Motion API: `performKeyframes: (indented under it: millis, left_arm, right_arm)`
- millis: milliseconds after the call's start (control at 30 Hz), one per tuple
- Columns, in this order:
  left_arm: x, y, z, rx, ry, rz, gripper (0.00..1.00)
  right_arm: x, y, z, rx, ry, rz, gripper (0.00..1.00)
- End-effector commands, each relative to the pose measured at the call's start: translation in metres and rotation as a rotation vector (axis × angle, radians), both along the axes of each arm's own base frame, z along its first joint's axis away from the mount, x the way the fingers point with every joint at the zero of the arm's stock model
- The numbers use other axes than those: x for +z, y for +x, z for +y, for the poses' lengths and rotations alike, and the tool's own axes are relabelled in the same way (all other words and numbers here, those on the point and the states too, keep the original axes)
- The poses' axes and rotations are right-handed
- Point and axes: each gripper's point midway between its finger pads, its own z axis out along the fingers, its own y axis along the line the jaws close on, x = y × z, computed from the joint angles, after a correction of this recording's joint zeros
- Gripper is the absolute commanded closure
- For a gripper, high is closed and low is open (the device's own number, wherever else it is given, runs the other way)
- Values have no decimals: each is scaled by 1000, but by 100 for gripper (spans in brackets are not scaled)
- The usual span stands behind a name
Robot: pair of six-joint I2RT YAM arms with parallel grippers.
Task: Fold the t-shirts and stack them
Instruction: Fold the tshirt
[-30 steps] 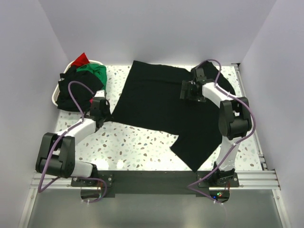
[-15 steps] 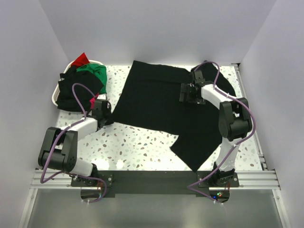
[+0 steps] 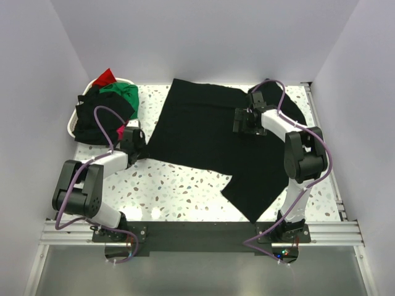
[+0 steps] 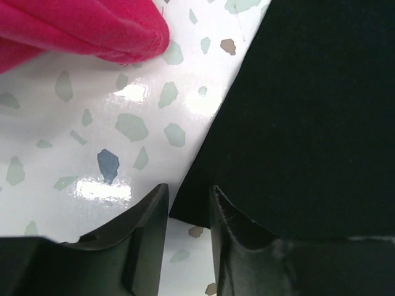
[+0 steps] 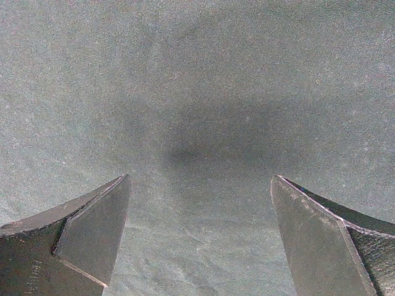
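Observation:
A black t-shirt (image 3: pixel 203 132) lies spread across the table. My left gripper (image 3: pixel 141 150) sits low at its near-left corner. In the left wrist view that corner (image 4: pixel 191 206) lies flat between my two fingertips (image 4: pixel 188 200), which stand a narrow gap apart with table showing between them. My right gripper (image 3: pixel 241 120) is over the shirt's far right part. In the right wrist view its jaws (image 5: pixel 200 185) are wide open just above the black cloth (image 5: pixel 197 92), holding nothing.
A white basket (image 3: pixel 70 127) at the far left holds a pile of black (image 3: pixel 99 114), green (image 3: pixel 123 92) and red (image 3: pixel 106 78) shirts. A pink shirt (image 4: pixel 80 24) lies close to my left gripper. The shirt's lower part (image 3: pixel 259 185) drapes toward the right arm's base.
My left arm's elbow has swung inward and its link turned, while the gripper stays at the shirt's corner. The right arm has hardly moved.

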Motion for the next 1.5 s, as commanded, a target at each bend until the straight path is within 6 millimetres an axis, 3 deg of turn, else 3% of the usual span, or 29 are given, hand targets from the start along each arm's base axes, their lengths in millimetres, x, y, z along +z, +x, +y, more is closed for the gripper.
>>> performKeyframes:
  millis: [0,367,633,767,900,1133,1300,1433,1467]
  left_arm:
    - [-5,2,-7,-32,-35,20,64]
    - [-11,-2,-12,-55,-53,37,100]
    - [32,18,-13,-51,-65,-108,100]
    - [45,25,-8,-33,-49,-146,100]
    - [48,30,-8,-32,-55,-162,100]
    - [46,40,-1,-12,-57,-167,100]
    - [54,56,5,7,-61,-192,100]
    - [49,67,3,-5,-68,-181,100]
    - [51,72,3,-6,-71,-188,100]
  right_arm:
    - [18,7,-3,0,-8,-59,2]
    - [18,2,-3,1,-4,-58,2]
    - [0,-3,-2,6,-10,-1,2]
    - [-14,-1,-3,2,-27,36,2]
    - [-32,2,-4,-4,-43,82,2]
    - [-38,21,0,-7,-47,84,2]
    - [-43,35,2,-12,-50,94,2]
    - [-42,54,6,-17,-48,77,2]
    - [-50,54,7,-16,-53,96,2]
